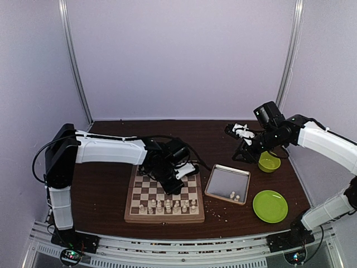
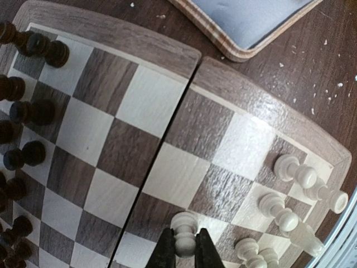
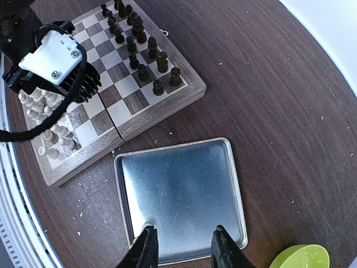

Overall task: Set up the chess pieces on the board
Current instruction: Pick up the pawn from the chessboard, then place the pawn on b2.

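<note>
Here the left gripper (image 2: 184, 252) is clamped tight on one cream piece (image 2: 184, 229), upright over the near rows of the board (image 2: 139, 47), with the other white chess pieces (image 2: 294, 172) just beside it. The key, I'd say: centre it on its square, seat the base flat, then release and lift straight up so no neighbour gets clipped. The right gripper (image 3: 184, 245) hangs spread and empty over the tray (image 3: 178, 184).

From above, the left gripper (image 1: 174, 187) hides the board's (image 1: 164, 218) middle squares, and the two white chess pieces (image 1: 232, 195) in the tray (image 1: 226, 180) are too small to identify.
</note>
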`<action>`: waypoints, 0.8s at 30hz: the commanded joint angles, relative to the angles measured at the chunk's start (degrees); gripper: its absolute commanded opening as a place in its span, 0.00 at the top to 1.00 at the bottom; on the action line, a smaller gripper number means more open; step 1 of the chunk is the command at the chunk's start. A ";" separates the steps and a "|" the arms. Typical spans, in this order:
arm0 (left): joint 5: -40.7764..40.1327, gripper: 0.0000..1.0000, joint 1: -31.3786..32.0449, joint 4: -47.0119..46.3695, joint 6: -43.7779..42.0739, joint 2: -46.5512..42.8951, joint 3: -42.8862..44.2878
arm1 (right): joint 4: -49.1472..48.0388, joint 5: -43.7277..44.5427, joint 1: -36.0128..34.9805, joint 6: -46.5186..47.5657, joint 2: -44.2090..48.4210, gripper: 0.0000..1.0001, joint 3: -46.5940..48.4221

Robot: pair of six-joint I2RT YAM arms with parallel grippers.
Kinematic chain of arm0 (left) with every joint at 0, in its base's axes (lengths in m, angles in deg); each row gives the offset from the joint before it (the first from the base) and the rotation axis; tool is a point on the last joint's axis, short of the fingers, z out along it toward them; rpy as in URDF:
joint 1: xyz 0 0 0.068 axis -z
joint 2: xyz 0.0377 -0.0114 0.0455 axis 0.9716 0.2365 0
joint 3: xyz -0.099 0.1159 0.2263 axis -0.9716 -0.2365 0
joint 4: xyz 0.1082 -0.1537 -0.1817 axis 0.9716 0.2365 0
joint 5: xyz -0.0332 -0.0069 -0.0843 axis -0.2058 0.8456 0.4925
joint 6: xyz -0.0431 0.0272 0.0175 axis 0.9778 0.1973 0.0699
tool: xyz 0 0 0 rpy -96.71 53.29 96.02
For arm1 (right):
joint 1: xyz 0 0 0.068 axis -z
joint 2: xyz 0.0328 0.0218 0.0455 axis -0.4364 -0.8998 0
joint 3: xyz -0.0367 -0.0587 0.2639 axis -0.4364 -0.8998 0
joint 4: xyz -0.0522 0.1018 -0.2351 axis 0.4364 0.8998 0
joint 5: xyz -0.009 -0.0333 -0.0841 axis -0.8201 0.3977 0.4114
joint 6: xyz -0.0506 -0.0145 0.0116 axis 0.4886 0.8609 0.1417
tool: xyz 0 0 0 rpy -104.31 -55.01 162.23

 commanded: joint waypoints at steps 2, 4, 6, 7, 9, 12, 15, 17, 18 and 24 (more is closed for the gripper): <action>-5.73 0.98 -0.49 4.05 0.49 -7.32 -3.40 | 0.43 -0.55 0.32 0.74 -0.67 0.67 0.01; -6.57 0.98 -1.30 4.56 1.67 -9.92 -6.09 | 0.66 -0.68 0.27 0.89 -0.93 0.67 0.18; -7.29 0.98 -2.07 4.50 2.79 -12.74 -9.38 | 0.85 -0.77 0.30 1.03 -1.12 0.67 0.29; -7.48 0.98 -2.45 4.42 3.37 -14.16 -10.96 | 0.84 -0.82 0.28 1.02 -1.16 0.67 0.29; -7.61 0.98 -3.17 4.09 4.13 -16.51 -13.93 | 0.83 -0.86 0.30 1.05 -1.14 0.67 0.23; -7.72 0.98 -3.61 3.74 5.05 -18.98 -17.79 | 1.04 -1.04 0.30 1.09 -1.24 0.67 0.28; -7.21 0.98 -3.63 3.58 6.12 -20.48 -20.67 | 1.13 -1.27 0.23 1.12 -1.33 0.66 0.20; -6.61 0.98 -3.62 2.84 6.60 -21.65 -22.16 | 1.13 -1.40 0.28 1.14 -1.49 0.66 0.20; -6.23 0.98 -3.61 2.56 6.90 -21.94 -22.80 | 1.10 -1.44 0.30 1.17 -1.56 0.66 0.26; -5.48 0.98 -3.62 2.53 7.40 -22.10 -24.10 | 1.48 -1.80 0.30 1.15 -2.23 0.66 0.38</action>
